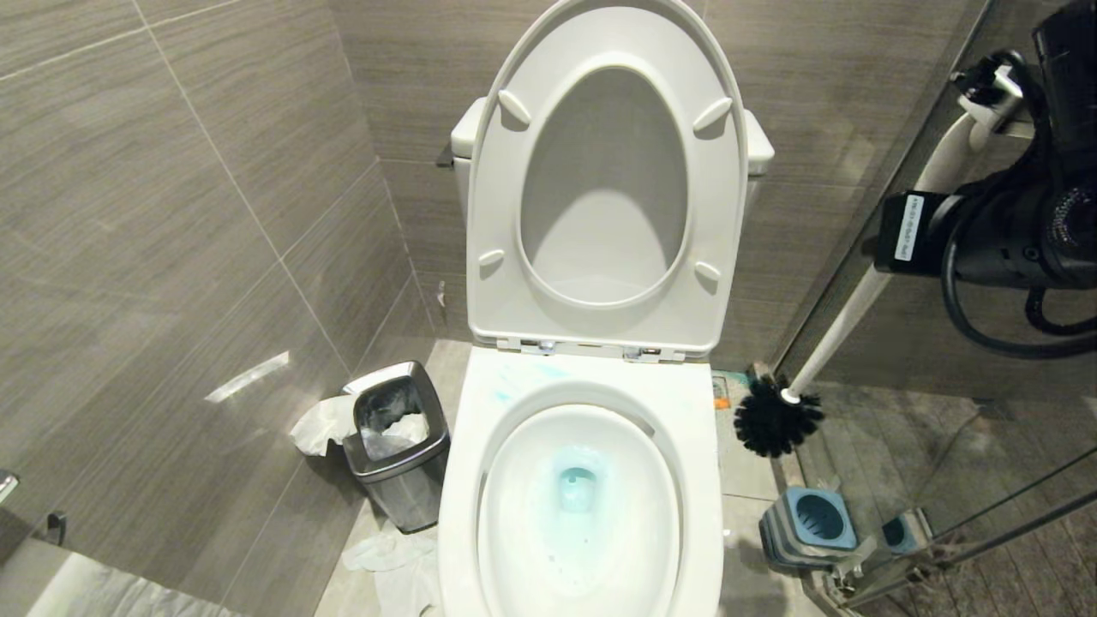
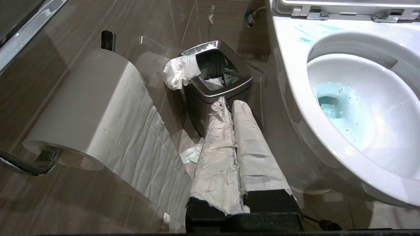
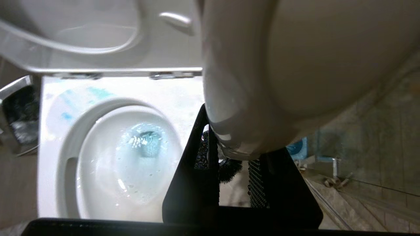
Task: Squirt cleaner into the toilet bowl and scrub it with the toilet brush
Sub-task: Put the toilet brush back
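Presently —
Right gripper (image 3: 233,178): clamped on the toilet brush (image 1: 844,330), held right of the toilet bowl (image 1: 704,446).
Left gripper (image 2: 229,108): pressed together beside the waste bin (image 2: 217,90).
Cleaner (image 1: 576,484): blue — pooled at the bowl's bottom.

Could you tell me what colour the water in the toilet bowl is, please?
Turquoise-blue, tinted by the cleaner pooled in the toilet bowl; clearest in the head view.

The left tool (image 2: 229,108), its paper-wrapped fingers (image 2: 251,144) pressed together, points at the steel waste bin (image 2: 218,93), between a toilet-paper roll (image 2: 88,105) and the toilet bowl (image 2: 295,82) holding turquoise cleaner (image 2: 331,98).
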Robot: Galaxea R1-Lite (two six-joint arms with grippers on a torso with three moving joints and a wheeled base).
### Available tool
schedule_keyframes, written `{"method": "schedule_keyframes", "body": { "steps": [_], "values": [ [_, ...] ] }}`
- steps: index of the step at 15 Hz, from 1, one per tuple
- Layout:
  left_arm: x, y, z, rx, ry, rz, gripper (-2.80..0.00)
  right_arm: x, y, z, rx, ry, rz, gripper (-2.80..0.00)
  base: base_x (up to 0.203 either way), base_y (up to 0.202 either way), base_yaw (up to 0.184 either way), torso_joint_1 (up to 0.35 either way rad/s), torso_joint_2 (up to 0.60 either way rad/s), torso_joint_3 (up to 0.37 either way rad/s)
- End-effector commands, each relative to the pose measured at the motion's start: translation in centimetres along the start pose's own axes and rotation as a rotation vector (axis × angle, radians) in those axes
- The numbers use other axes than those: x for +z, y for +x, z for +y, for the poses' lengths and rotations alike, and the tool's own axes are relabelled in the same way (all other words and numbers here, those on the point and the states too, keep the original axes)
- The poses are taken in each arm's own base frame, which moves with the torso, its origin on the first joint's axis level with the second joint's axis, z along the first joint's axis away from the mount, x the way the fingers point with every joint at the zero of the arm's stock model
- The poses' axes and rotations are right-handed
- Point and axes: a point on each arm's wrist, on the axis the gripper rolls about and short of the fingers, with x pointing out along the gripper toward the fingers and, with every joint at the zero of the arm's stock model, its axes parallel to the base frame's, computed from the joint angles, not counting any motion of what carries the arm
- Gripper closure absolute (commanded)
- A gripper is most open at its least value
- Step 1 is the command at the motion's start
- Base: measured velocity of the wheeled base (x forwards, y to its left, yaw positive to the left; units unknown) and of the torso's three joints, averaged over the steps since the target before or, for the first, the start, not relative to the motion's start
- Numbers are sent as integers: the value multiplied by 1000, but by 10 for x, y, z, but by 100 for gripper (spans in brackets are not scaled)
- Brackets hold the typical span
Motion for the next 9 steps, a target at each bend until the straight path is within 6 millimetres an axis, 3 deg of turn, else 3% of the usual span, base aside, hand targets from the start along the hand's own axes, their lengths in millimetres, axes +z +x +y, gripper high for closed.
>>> {"method": "schedule_keyframes", "body": {
  "steps": [1,4,9],
  "values": [
    [0,0,0,0,0,2,0,2,17,-31,-85,49,13,0,0,0,0,0,0,0],
    [0,0,0,0,0,2,0,-12,44,-65,-143,23,-12,0,0,0,0,0,0,0],
    [0,0,0,0,0,2,0,-58,81,-100,-199,-59,-18,0,0,0,0,0,0,0]
  ]
}}
